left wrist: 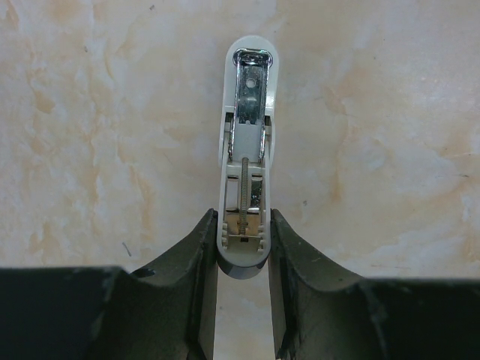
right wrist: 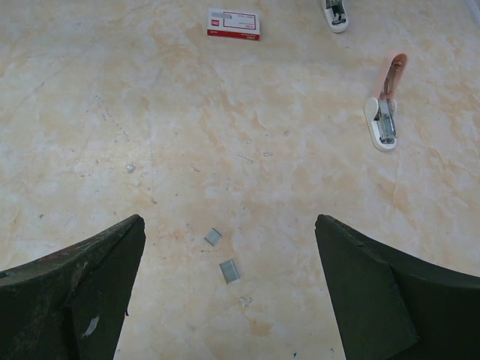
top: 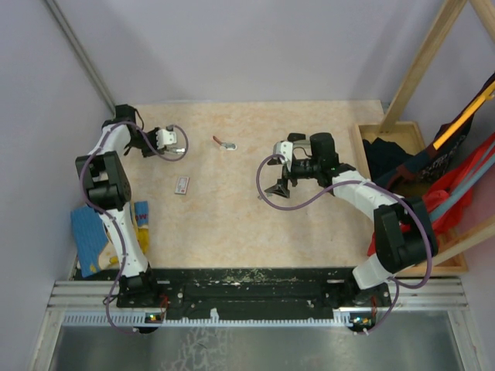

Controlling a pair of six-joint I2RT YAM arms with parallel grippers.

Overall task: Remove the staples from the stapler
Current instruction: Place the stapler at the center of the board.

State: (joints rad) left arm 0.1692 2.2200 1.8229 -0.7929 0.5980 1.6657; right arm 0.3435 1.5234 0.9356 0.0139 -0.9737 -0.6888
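**Inspector:** Where is the stapler [left wrist: 251, 97] found?

**Assessor:** At the far left of the desk [left wrist: 90, 112]. Its rear end is clamped between the left fingers [left wrist: 187, 277]. The spring and metal channel are exposed on the upper face. Whether it is lifted clear of the desk cannot be told.

**Inspector:** And the staples [right wrist: 230, 271]?

**Assessor:** Two short strips are seen loose on the desk, close together, below the right fingers [right wrist: 82, 277]. Those fingers are spread wide and nothing is held in them. No strip can be made out inside the channel.

**Inspector:** How is the stapler expected to handle?

**Assessor:** It is judged light and rigid. Its smooth plastic flanks may slip or pivot in a two-point grip. The hinge and spring are judged the delicate parts and should not be squeezed. Hold is best taken across the flanks near the rear, as at present, so that the channel is left free. The strips are judged brittle, easily broken up or scattered, and hard to pinch off a flat surface.
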